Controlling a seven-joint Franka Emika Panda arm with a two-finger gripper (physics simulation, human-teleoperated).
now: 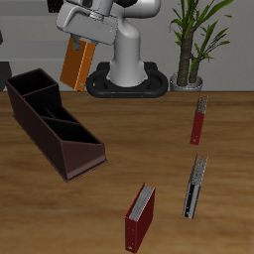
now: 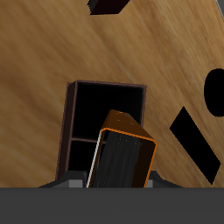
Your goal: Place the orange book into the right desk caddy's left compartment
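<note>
The table [image 1: 119, 149] shows warm wood grain with a smooth, faintly satin finish. The orange book [image 1: 76, 64] has a glossy cover; the right desk caddy [image 1: 55, 124] looks matt, dark and smooth-walled.

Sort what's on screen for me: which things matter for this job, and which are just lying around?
Job:
- orange book, held in the gripper
- desk caddy

Lying about:
- dark red book standing by the plant
- dark red book near the front edge
- black-and-grey book
- potted plant
</note>
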